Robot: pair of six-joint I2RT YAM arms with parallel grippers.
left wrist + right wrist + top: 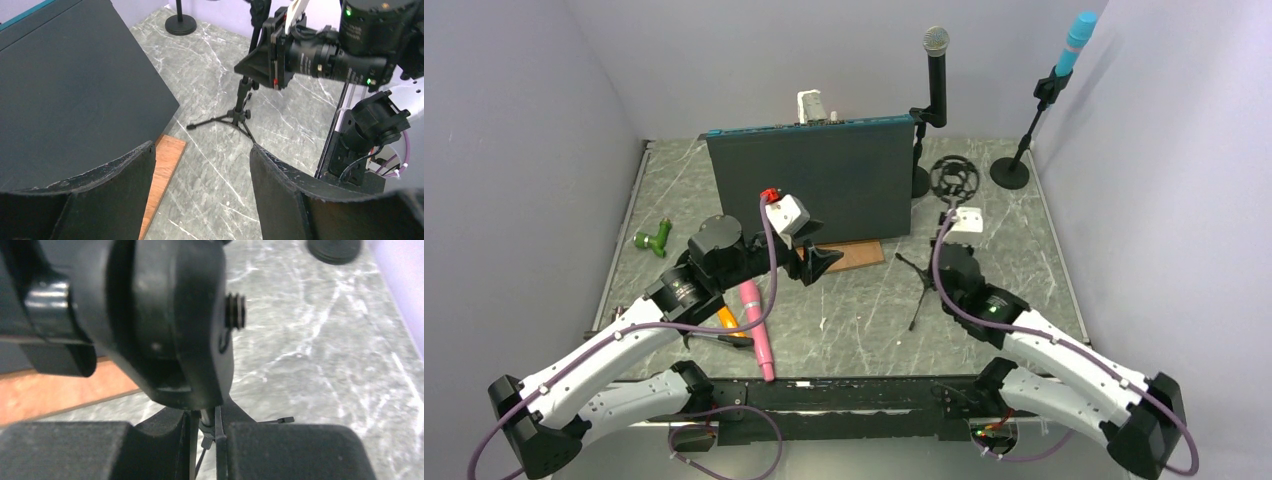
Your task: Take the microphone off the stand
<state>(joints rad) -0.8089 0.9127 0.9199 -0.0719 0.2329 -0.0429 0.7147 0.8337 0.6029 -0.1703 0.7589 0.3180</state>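
Where the microphones are: a black microphone [937, 75] stands upright in the clip of a tall stand [921, 184] at the back of the bench [844, 320]; a blue microphone [1072, 48] tilts in a round-base stand [1010, 172] at the far right; a pink microphone [756, 325] lies flat on the bench beside the left arm
Right gripper [204, 445]: jaws pressed together on the thin stem of a small tripod stand [238, 115], which seems pinched between the pads, though the wrist view is blurred
Tripod stand: legs on the bench, just right of a wooden block [856, 255]
Shock mount [954, 178]: a black ring showing beyond the right wrist in the top view
Left gripper [201, 152]: jaws spread, nothing between them, hovering by the wooden block and facing the tripod stand
Dark panel [809, 180]: upright across the middle of the bench
Green piece [654, 238]: far left, well apart from both arms
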